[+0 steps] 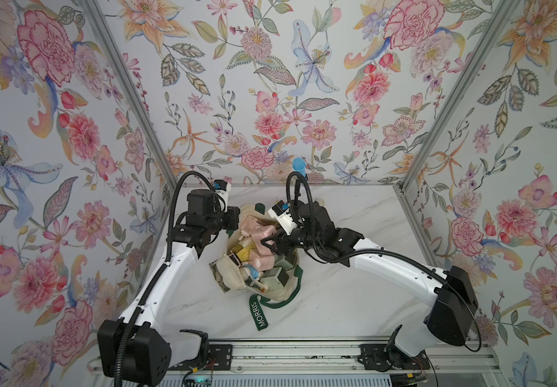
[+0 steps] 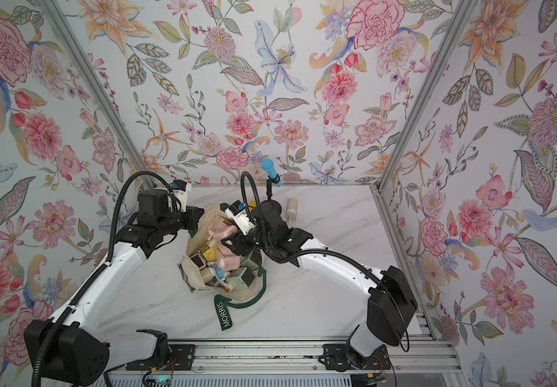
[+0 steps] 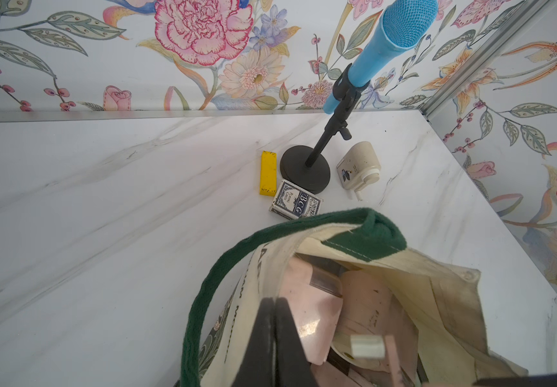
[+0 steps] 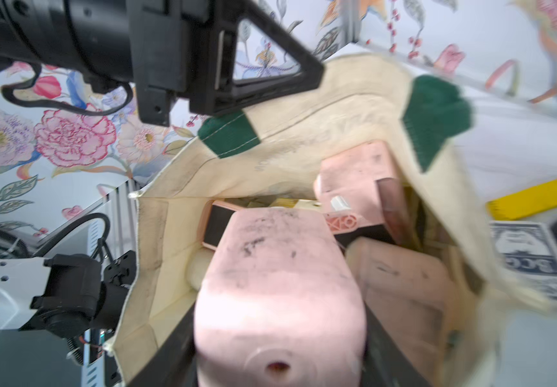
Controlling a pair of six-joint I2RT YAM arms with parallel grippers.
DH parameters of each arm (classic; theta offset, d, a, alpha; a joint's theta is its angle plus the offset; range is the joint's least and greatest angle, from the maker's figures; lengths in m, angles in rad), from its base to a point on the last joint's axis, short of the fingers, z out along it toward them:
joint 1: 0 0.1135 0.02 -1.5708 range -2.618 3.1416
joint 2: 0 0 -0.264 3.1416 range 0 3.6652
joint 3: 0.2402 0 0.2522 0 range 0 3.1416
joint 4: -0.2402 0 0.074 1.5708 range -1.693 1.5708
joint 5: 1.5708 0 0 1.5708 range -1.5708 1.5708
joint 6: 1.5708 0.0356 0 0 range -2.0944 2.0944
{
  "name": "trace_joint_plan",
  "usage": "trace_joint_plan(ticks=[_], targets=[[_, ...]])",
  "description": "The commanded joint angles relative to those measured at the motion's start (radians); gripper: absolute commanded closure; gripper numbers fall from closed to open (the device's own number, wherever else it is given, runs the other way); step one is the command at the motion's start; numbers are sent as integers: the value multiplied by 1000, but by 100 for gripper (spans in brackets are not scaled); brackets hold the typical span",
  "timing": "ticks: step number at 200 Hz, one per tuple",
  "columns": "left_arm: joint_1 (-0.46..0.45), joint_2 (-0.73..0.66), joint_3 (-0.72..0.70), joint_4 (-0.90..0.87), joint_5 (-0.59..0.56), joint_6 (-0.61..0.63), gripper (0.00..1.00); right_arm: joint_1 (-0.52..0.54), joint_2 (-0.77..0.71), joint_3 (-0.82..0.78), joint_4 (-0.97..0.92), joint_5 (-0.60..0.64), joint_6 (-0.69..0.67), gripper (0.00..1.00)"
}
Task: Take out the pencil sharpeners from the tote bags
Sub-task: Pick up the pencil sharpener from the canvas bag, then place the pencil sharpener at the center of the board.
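While the left pincer [image 3: 272, 303] is clenched on the rim of the tote bag [image 3: 444, 291], the right pincer [image 1: 268, 244] grasps a pink pencil sharpener [image 4: 277, 268] inside the bag, among others. Risk: neighbouring sharpeners or slack canvas may snag it during lifting and twist it loose.

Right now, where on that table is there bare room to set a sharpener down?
Bare marble: the wide patch between the tote and the right wall; the front strip between the strap and the rail; the back left corner, beside the yellow bar. Crowded: the back middle, where bar, card box, mic stand and cream sharpener cluster, and the tote, full of sharpeners.
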Motion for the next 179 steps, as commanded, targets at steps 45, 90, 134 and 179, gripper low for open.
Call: trace_joint_plan(ticks=[45,90,134,179], targets=[[4,-35,-1,7,4,1,100,-276,-243,-259,347,112,16,76],[3,-37,-1,8,4,1,100,-462,-212,-362,507,185,101,76],[4,-41,1,6,4,1,100,-528,-35,-325,566,277,95,76],[3,-41,2,6,5,-1,100,-522,174,-255,634,393,78,75]])
